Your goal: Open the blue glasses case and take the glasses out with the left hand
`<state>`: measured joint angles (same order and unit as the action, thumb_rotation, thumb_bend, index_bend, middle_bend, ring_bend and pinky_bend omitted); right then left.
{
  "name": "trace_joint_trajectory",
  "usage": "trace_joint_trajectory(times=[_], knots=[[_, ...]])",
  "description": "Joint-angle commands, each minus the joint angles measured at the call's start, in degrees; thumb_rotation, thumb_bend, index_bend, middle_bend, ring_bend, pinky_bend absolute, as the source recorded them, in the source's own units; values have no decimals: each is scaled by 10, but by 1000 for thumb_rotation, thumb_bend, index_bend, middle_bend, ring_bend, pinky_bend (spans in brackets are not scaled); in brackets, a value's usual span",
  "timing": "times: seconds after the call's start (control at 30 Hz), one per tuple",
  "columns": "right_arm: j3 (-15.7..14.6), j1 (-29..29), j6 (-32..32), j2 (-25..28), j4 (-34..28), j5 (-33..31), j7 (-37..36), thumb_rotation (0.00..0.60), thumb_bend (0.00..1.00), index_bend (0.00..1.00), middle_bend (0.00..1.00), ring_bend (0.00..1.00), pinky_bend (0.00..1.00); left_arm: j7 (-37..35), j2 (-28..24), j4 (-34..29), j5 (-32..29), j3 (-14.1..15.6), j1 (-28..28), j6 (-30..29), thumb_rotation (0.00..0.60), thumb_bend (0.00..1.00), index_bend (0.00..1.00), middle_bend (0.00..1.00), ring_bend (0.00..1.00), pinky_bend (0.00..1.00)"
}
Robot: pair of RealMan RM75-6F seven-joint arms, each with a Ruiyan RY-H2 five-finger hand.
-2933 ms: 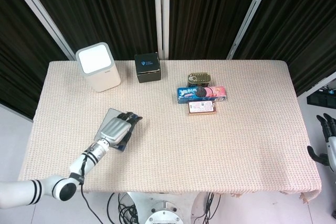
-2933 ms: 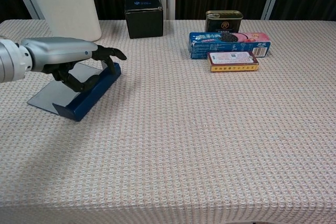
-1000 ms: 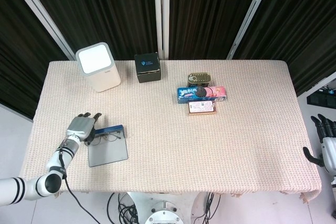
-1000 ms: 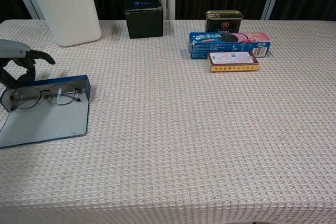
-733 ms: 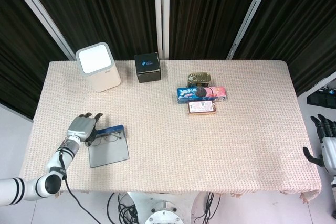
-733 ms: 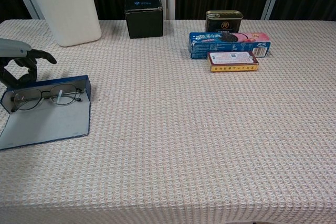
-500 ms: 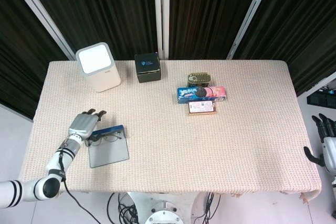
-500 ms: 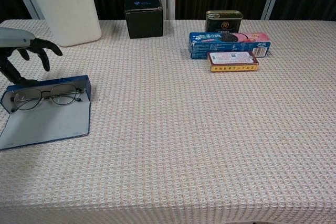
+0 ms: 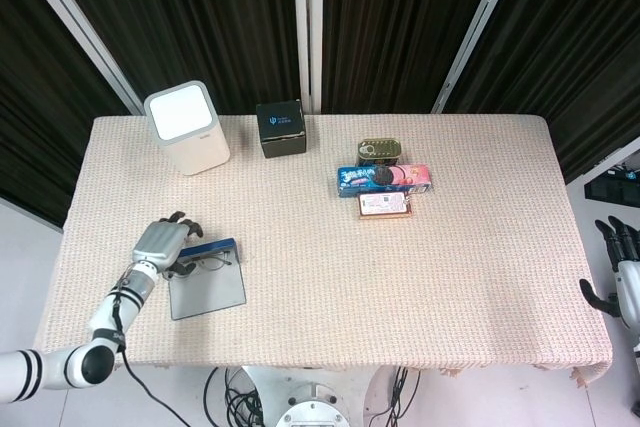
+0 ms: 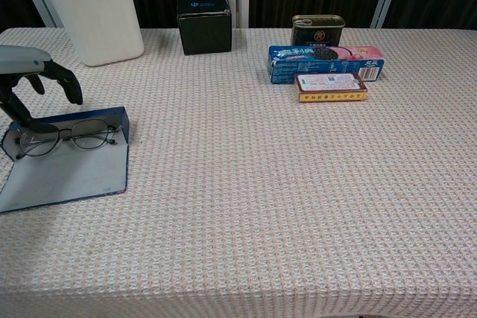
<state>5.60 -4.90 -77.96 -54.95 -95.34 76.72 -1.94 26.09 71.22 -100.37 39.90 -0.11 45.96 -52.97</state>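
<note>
Glasses (image 10: 65, 138) lie inside the opened blue glasses case (image 10: 71, 165), directly below and in front of the left hand (image 10: 33, 80), whose fingers are spread and curved downward above the left lens; whether the thumb already touches the frame I cannot tell, and the hand does not seem to hold anything. In my judgement the glasses will be light but delicate: the frame looks like thin wire, the lenses can scratch, and the temples may bend if they are squeezed. The best place to take hold is probably the bridge or the rim of the lens nearest the hand, with a gentle pinch and a straight lift, because the case (its lid lies flat on the bench (image 10: 298, 206), toward the robot) is also light and could slide or rise together with them. The right hand (image 9: 622, 272) hangs beyond the far right edge of the bench, well apart, fingers apart and holding nothing. I count one pair of glasses, one case, one white box (image 10: 91, 9), one black box (image 10: 204, 23), one tin (image 10: 317, 29) and two flat packets (image 10: 326, 61) far to the right of the left hand.
</note>
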Motion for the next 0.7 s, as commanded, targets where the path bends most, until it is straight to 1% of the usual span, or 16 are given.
trace_joint_trajectory(times=[0.03, 0.33, 0.53, 0.7], knots=[[0, -1, 1, -1, 1, -1, 0, 600, 279, 0, 0, 0, 0, 10, 7, 8, -17, -2, 4, -2, 600, 261, 316, 225, 73, 237], [0, -3, 11, -4, 10, -7, -4, 600, 279, 0, 0, 0, 0, 25, 19, 22, -48, -5, 12, 1, 599, 294, 342, 225, 73, 236], [0, -3, 9, -3, 10, -8, -5, 600, 279, 0, 0, 0, 0, 26, 25, 31, -57, -7, 16, 10, 598, 324, 353, 225, 73, 235], [0, -2, 10, -5, 12, -9, -5, 600, 279, 0, 0, 0, 0, 27, 30, 38, -62, -6, 19, 16, 600, 329, 355, 225, 72, 235]])
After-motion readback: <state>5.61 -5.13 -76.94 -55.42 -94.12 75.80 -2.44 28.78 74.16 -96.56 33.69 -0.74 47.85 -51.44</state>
